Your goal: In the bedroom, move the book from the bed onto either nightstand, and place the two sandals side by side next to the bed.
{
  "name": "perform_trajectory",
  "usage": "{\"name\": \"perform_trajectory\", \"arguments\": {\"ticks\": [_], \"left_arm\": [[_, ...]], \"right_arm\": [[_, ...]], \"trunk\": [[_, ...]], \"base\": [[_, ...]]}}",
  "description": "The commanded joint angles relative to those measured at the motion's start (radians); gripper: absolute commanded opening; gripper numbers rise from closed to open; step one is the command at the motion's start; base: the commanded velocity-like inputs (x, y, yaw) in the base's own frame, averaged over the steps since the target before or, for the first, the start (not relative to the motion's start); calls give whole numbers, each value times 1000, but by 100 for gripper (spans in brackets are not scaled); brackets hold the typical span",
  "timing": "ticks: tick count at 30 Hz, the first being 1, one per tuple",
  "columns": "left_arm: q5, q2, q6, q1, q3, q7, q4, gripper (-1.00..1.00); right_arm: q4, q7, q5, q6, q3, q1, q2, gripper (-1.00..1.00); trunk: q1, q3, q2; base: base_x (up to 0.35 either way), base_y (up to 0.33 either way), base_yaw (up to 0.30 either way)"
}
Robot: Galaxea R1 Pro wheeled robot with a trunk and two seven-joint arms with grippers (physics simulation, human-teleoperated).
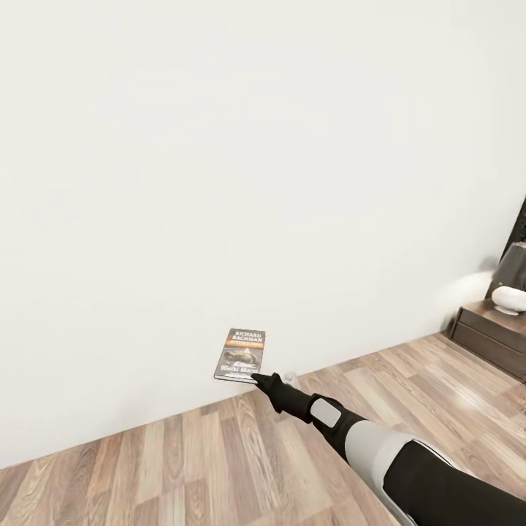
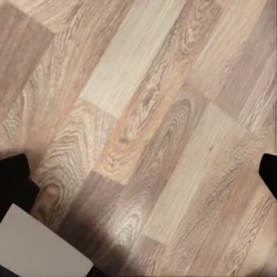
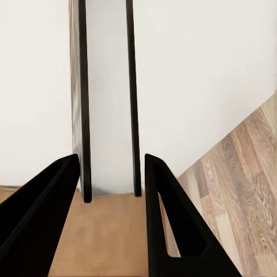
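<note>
— White wall [image 1: 219, 183] takes up most of the head view, with brown wood-plank floor [image 1: 219, 467] running along its foot. What is the right arm doing?

— Its black-and-grey forearm reaches in from about 5 o'clock toward the centre, and the right claw [image 1: 257, 378] is clenched on the small thin paperback book with the dark cover, white "RICHARD BACHMAN" lettering and an orange band [image 1: 241, 354]. The book is held upright off the floor, in front of the wall, cover facing the head camera, gripped at its lower edge.

— Does the right wrist view agree?

— Yes. There the book [image 3: 107, 98] stands edge-on between the two black fingers [image 3: 173, 231], its pale page block framed by two dark cover edges. The fingers sit close on either side of it, though a thin gap shows between each finger and the cover near the tips, so the exact contact point is hard to make out.

— And the left claw?

— In the left wrist view, only dark bits at the edges of the frame appear over the wood planks [image 2: 144, 115]; whether that claw is released or clenched I cannot tell.

— Anything else in the room?

— At 3 o'clock in the head view, a low dark-brown wooden nightstand with drawer fronts [image 1: 489, 332] stands against the wall, well apart from the book, with a white rounded object [image 1: 509, 299] on its top.
</note>
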Motion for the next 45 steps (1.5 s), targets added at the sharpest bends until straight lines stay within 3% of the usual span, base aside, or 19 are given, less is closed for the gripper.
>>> {"name": "perform_trajectory", "arguments": {"ticks": [1, 29, 45], "left_arm": [[1, 0, -3, -1, 4, -5, 2, 100], [1, 0, -3, -1, 4, -4, 2, 100], [1, 0, -3, -1, 4, -4, 2, 100]], "right_arm": [[1, 3, -14, 8, 1, -1, 1, -100], [1, 3, -14, 8, 1, -1, 1, -100], [1, 5, -14, 8, 1, -1, 1, -100]], "trunk": [[0, -1, -1], [0, -1, -1], [0, -1, -1]], "base": [[298, 160, -262], [297, 143, -263], [237, 20, -263]]}}
